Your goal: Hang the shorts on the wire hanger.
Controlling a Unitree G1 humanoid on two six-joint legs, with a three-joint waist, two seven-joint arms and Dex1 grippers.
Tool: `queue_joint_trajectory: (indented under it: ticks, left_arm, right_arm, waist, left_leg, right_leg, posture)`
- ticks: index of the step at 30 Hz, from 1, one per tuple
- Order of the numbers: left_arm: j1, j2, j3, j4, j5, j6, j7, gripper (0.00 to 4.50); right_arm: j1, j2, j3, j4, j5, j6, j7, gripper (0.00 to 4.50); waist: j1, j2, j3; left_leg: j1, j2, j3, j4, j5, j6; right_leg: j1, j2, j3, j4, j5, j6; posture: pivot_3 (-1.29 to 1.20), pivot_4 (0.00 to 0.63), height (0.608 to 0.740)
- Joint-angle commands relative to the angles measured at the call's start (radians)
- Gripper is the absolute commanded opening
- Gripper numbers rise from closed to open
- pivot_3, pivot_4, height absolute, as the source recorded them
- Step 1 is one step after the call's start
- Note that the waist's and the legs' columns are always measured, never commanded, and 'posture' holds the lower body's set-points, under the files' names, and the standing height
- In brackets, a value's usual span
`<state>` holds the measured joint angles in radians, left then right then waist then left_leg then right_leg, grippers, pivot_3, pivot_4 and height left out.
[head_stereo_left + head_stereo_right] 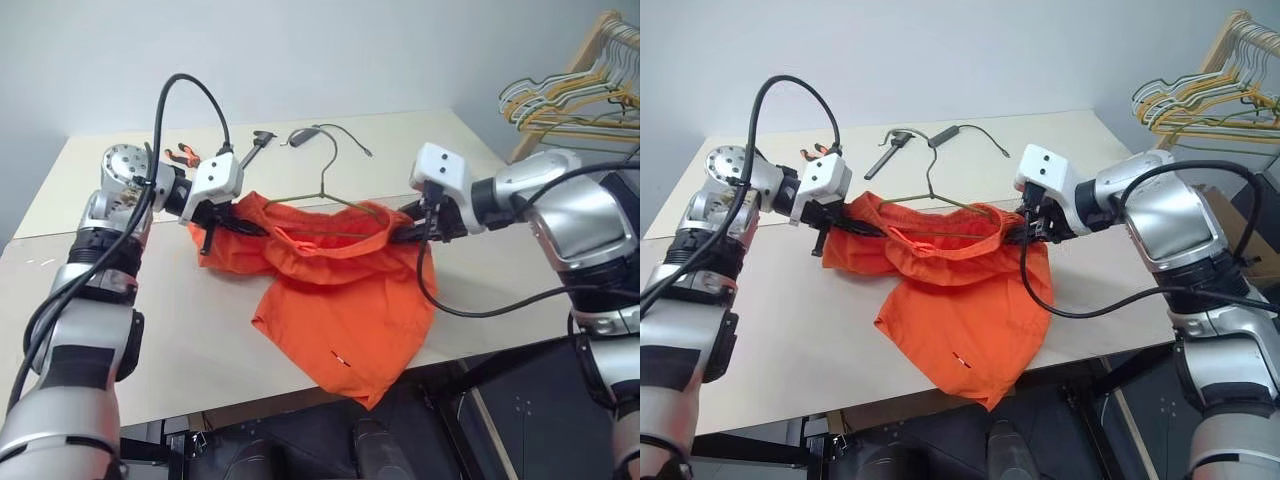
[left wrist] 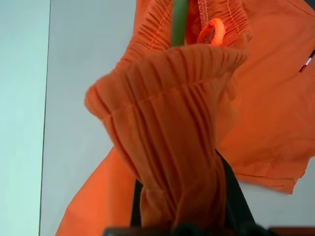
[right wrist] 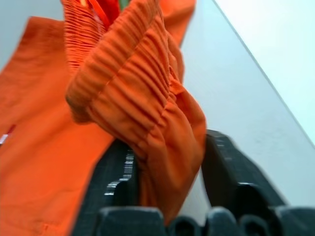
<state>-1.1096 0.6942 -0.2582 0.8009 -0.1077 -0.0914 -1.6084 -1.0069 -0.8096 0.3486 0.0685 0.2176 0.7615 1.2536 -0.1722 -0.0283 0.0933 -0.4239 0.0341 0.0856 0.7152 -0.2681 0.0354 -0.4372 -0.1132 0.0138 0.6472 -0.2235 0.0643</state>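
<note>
Pinching the left end of the gathered waistband, left gripper [image 1: 212, 222] shut tight on the shorts [image 1: 340, 300], fabric bunched between black fingers [image 2: 231, 191] in the left wrist view. Straddling the right end of the same waistband, right gripper [image 1: 408, 232]: fingers [image 3: 115, 182] either side of the folded elastic with a gap on one side in the right wrist view, closing but not visibly clamped, so grip there judged unsure. Between the two, waistband stretched left to right above the table [image 1: 130, 330], legs of the shorts drooping toward the near edge and past it. Just beyond and partly inside the opened waist, the wire hanger [image 1: 322, 195], long bar running left to right parallel with the waistband, hook pointing to the far side. Both grippers about equally near to it, one at each end. From the head views: hanger and whole spread; from the wrist views: the bite on the elastic close up, with a bit of the hanger. On the far side of the table, small hand tools [image 1: 183, 154]; far right, a bunch of hangers [image 1: 570, 95].
</note>
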Motion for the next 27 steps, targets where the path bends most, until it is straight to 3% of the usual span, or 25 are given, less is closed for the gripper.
queue_joint_trajectory:
  ticks: [1,3,10,18,25,27]
  left_arm:
    - [-0.004,0.018,-0.010,-0.037,-0.032,-0.016,-0.006,0.00]
    - [-0.004,0.019,-0.014,-0.037,-0.037,-0.016,-0.006,0.00]
    - [-0.009,0.022,-0.024,-0.038,-0.057,-0.014,-0.006,0.00]
    - [-0.043,-0.003,0.033,-0.010,-0.096,0.006,-0.006,2.28]
    - [-0.088,-0.022,0.169,0.046,-0.111,0.014,0.091,4.35]
    - [-0.108,-0.043,0.224,0.058,-0.120,0.060,0.212,4.45]
  right_arm:
    - [-0.042,0.001,0.001,0.023,-0.011,-0.039,0.051,0.47]
    - [-0.044,0.004,0.010,0.033,-0.011,-0.043,0.079,0.03]
    - [-0.045,0.013,0.000,0.048,-0.002,-0.030,0.120,0.03]
    - [0.023,-0.032,-0.082,-0.016,0.059,0.089,0.105,0.00]
    - [0.247,-0.102,-0.303,-0.219,0.184,0.318,-0.036,0.00]
    - [0.322,-0.110,-0.383,-0.286,0.218,0.382,-0.095,0.00]
  waist:
    - [-0.001,0.000,0.000]
    - [-0.002,0.000,0.000]
    - [-0.002,0.000,0.000]
    - [0.003,0.000,0.000]
    - [0.010,0.000,0.000]
    - [0.016,0.000,0.000]
  left_leg:
    - [0.000,0.000,0.000,0.000,0.000,0.000]
    - [0.000,0.000,0.000,0.000,0.000,0.000]
    - [0.000,0.000,0.000,0.000,0.000,0.000]
    - [-0.001,0.000,0.000,0.000,0.000,0.000]
    - [0.000,0.000,0.000,0.000,0.000,0.000]
    - [0.000,0.000,0.000,0.000,0.000,0.000]
  right_leg:
    - [0.000,0.000,0.000,0.000,0.000,0.000]
    - [0.000,0.000,0.000,0.000,0.000,0.000]
    - [0.000,0.000,0.000,0.000,0.000,0.000]
    - [0.000,0.000,0.000,0.000,0.000,0.000]
    - [0.000,0.000,0.000,0.000,0.000,0.000]
    - [0.000,0.000,0.000,0.000,0.000,0.000]
  posture:
    - [-0.14,0.053,0.740]
    - [-0.14,0.053,0.740]
    - [-0.14,0.055,0.740]
    - [-0.15,0.056,0.740]
    - [-0.18,0.068,0.740]
    - [-0.19,0.071,0.740]
